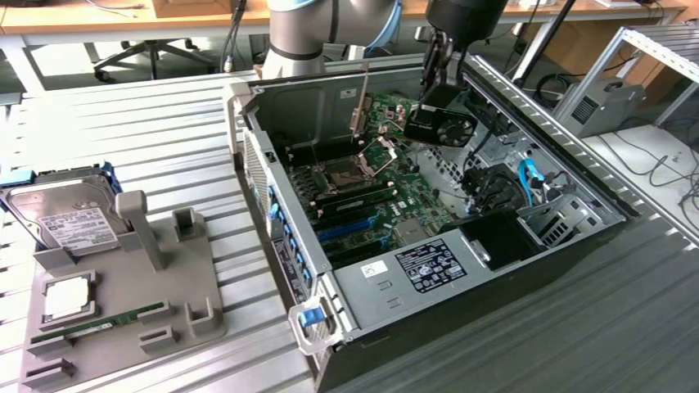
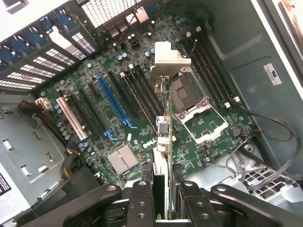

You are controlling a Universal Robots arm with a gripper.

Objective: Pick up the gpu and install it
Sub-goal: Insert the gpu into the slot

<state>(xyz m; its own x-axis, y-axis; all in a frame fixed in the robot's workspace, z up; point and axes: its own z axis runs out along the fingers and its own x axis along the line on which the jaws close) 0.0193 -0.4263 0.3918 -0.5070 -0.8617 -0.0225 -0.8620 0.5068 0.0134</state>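
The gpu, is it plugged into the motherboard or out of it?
Out: the gpu hangs clamped in the gripper above the motherboard, touching no slot.

Even, bright light; the ribbed grey metal table [image 1: 142, 139] glares softly (shadows faint). The black fan-faced gpu card [image 1: 443, 127] reads dark.

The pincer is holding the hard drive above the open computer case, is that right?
No: the pincer holds the gpu, not the hard drive, above the open computer case. The exterior view shows it; the hard drive sits on the grey holder at that view's left.
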